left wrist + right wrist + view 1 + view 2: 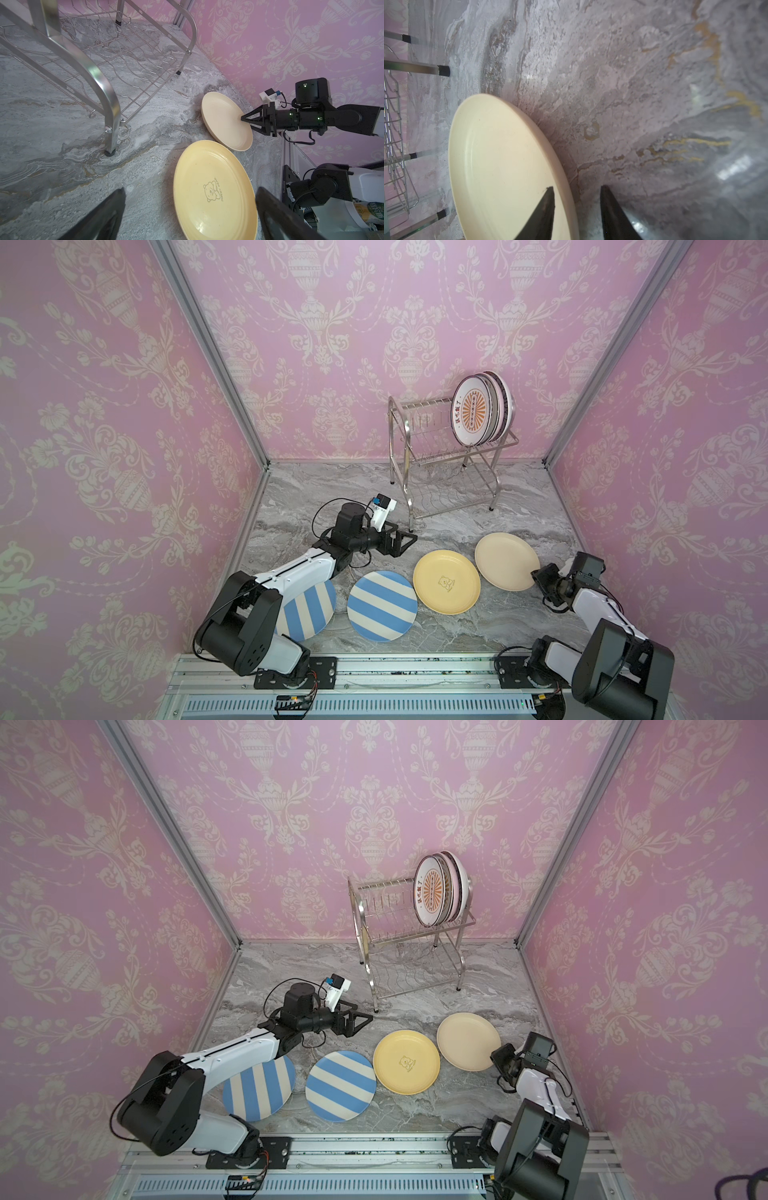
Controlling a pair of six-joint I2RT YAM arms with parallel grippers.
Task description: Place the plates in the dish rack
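Here, right gripper point(577, 188), narrow, straddles rim of plain beige plate point(500, 153) (grip unclear).

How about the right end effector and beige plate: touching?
Touching. Right wrist view: the right end effector straddles the beige plate at its rim, one finger on it.

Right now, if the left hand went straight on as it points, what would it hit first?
Probably the beige plate; the yellow plate lies beside that line. The left hand may ride high enough to pass above; depth is unclear.
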